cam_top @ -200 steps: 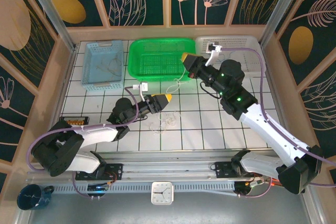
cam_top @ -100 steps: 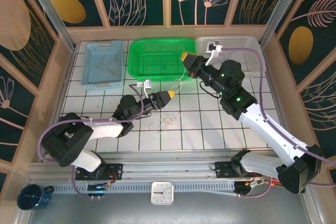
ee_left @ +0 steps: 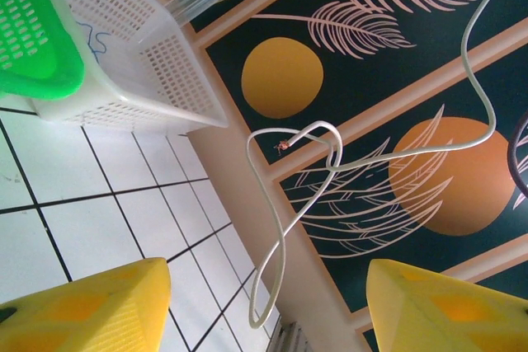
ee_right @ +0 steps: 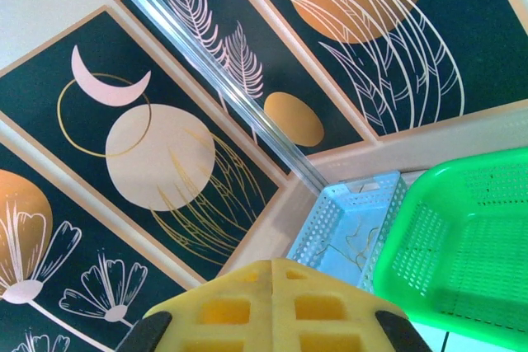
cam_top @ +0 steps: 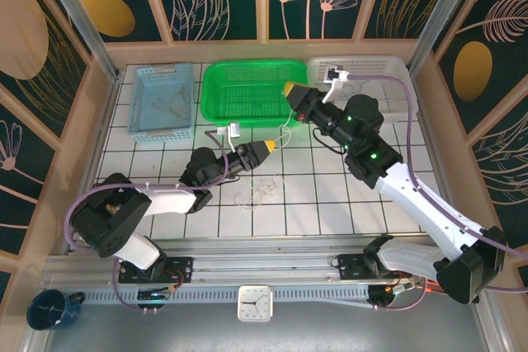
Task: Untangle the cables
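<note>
Seen from above, a white tiled table (cam_top: pixel 313 204) is enclosed by patterned walls. At the far left a blue basket (cam_top: pixel 162 101) is set, with a few thin wires lying inside. Nearer, the left arm is stretched rightward, and the yellow left fingers (cam_top: pixel 264 152) are held above the middle of the table. In the left wrist view they (ee_left: pixel 91 307) are seen well apart, and a whitish cable (ee_left: pixel 268 237) is threaded down through the gap, touching neither. Just below them in the overhead view, a small loose tangle of cables (cam_top: pixel 256 194) is seen lying on the tiles. Behind it, a green basket (cam_top: pixel 247 92) is placed at the centre. Over its right corner the right fingers (cam_top: pixel 290 88) are pressed shut, as is also seen from the right wrist (ee_right: pixel 223 311). The whitish cable (cam_top: pixel 285 128) is hung from them down to the left fingers. A white basket (cam_top: pixel 388 66) is set at the far right.
</note>
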`<state>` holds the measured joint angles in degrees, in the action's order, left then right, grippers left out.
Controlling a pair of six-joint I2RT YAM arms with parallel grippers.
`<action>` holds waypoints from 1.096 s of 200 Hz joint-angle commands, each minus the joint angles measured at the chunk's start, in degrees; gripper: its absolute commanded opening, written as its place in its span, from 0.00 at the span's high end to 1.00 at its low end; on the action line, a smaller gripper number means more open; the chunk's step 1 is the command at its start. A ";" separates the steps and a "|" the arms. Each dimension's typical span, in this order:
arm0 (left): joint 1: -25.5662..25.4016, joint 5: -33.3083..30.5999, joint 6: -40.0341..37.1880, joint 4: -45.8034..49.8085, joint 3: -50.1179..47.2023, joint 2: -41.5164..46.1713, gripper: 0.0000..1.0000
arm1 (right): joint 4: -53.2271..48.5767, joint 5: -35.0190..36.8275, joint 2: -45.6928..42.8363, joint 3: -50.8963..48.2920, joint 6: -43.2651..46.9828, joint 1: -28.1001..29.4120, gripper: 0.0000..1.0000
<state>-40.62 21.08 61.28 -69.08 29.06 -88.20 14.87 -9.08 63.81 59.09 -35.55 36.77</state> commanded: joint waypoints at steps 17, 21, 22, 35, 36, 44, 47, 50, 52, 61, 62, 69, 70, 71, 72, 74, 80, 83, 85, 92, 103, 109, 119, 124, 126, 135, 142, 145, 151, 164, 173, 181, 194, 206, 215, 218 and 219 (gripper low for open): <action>-0.22 1.75 0.80 -4.48 1.44 -0.91 0.37 | 3.08 -0.32 0.31 0.07 -0.83 0.91 1.00; -0.24 1.76 0.78 -4.49 1.43 -0.84 0.37 | 3.15 -0.32 0.29 0.13 -0.84 1.01 1.00; -0.24 1.77 0.82 -4.44 1.39 -0.83 0.37 | 3.19 -0.32 0.36 0.14 -0.79 1.01 1.00; -0.18 1.68 0.72 -4.49 1.20 -0.75 0.39 | 3.38 -0.41 0.59 0.32 -0.84 1.26 1.00; -0.21 1.68 0.70 -4.49 1.23 -0.75 0.39 | 3.40 -0.41 0.65 0.32 -0.88 1.31 1.00; -0.23 1.60 0.70 -4.54 1.09 -0.76 0.40 | 3.49 -0.49 0.82 0.44 -0.89 1.51 1.00; -0.22 1.59 0.69 -4.61 1.04 -0.74 0.41 | 3.47 -0.50 0.87 0.50 -0.88 1.59 1.00; -0.23 1.59 0.69 -4.66 1.01 -0.74 0.42 | 3.48 -0.50 0.91 0.58 -0.89 1.65 1.00; -0.18 1.59 0.69 -4.66 0.96 -0.74 0.43 | 3.45 -0.50 1.02 0.58 -0.91 1.70 1.00; -0.21 1.45 0.69 -4.86 0.87 -0.74 0.45 | 3.56 -0.50 1.10 0.74 -0.90 1.97 1.00; -0.23 1.44 0.69 -4.85 0.85 -0.74 0.45 | 3.57 -0.50 1.16 0.75 -0.87 1.98 1.00; -0.21 1.34 0.69 -4.89 0.74 -0.75 0.46 | 3.64 -0.50 1.20 0.76 -0.93 2.22 1.00; -0.23 1.33 0.69 -4.91 0.74 -0.75 0.46 | 3.66 -0.50 1.21 0.76 -0.92 2.23 1.00; -0.19 1.33 0.69 -4.92 0.69 -0.79 0.46 | 3.66 -0.50 1.27 0.76 -0.92 2.28 1.00; -0.18 1.33 0.69 -4.92 0.67 -0.81 0.46 | 3.67 -0.50 1.29 0.76 -0.92 2.31 1.00; -0.19 1.31 0.69 -4.92 0.65 -0.76 0.46 | 3.67 -0.50 1.24 0.76 -0.92 2.37 1.00; -0.18 1.20 0.62 -4.93 0.57 -0.74 0.47 | 3.71 -0.45 1.31 0.83 -0.91 2.58 1.00; -0.22 1.17 0.65 -4.95 0.56 -0.75 0.47 | 3.68 -0.42 1.24 0.89 -0.92 2.72 1.00; -0.24 1.16 0.61 -4.97 0.56 -0.79 0.47 | 3.74 -0.41 1.23 0.86 -0.92 2.76 1.00; -0.22 1.16 0.65 -5.08 0.49 -0.74 0.48 | 3.76 -0.32 1.29 0.86 -0.92 3.01 1.00; -0.25 1.00 0.62 -5.11 0.52 -0.74 0.51 | 3.62 -0.17 1.22 0.94 -0.79 3.27 1.00; -0.18 0.98 0.62 -5.10 0.40 -0.84 0.52 | 3.67 -0.13 1.22 1.05 -0.79 3.45 1.00; -0.20 0.98 0.60 -5.23 0.41 -0.91 0.53 | 3.57 0.03 1.16 1.12 -0.77 3.63 1.00; -0.24 0.98 0.64 -5.28 0.29 -0.93 0.54 | 3.51 0.03 1.15 1.24 -0.64 3.73 1.00; -0.23 0.98 0.63 -5.34 0.30 -0.99 0.54 | 3.50 0.09 1.17 1.28 -0.66 3.74 1.00; -0.23 0.98 0.69 -5.52 0.21 -1.09 0.54 | 3.46 0.20 1.21 1.36 -0.57 3.78 1.00; -0.24 0.98 0.81 -5.62 0.18 -1.18 0.54 | 3.44 0.27 1.19 1.34 -0.46 3.90 1.00; -0.24 0.98 0.78 -5.63 0.04 -1.25 0.54 | 3.43 0.29 1.22 1.40 -0.48 3.96 1.00; -0.25 1.06 0.79 -5.67 0.00 -1.29 0.54 | 3.41 0.37 1.21 1.38 -0.48 4.01 1.00; -0.18 1.00 0.62 -5.63 -0.24 -1.28 0.54 | 3.41 0.44 1.29 1.60 -0.40 4.00 1.00; -0.23 0.90 0.58 -5.63 -0.48 -1.27 0.56 | 3.41 0.38 1.27 1.67 -0.40 4.08 1.00; -0.18 0.89 0.46 -5.63 -0.66 -1.27 0.60 | 3.38 0.47 1.29 1.76 -0.35 4.14 1.00; -0.19 0.89 0.31 -5.67 -0.91 -1.28 0.65 | 3.32 0.54 1.26 1.83 -0.27 4.09 1.00; -0.19 0.69 0.16 -5.63 -1.19 -1.37 0.69 | 3.19 0.64 1.29 2.01 -0.13 4.16 1.00; -0.21 0.72 0.07 -5.63 -1.32 -1.36 0.74 | 2.99 0.75 1.27 2.13 0.02 4.10 1.00; -0.24 0.72 0.02 -5.63 -1.36 -1.42 0.76 | 2.90 0.82 1.28 2.19 0.16 4.08 1.00; -0.25 0.72 0.00 -5.67 -1.36 -1.43 0.76 | 2.80 0.87 1.25 2.22 0.19 4.09 1.00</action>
<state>-40.62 21.98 61.80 -70.87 28.42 -89.01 15.31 -9.06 65.10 59.16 -36.16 40.40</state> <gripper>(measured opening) 0.292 0.056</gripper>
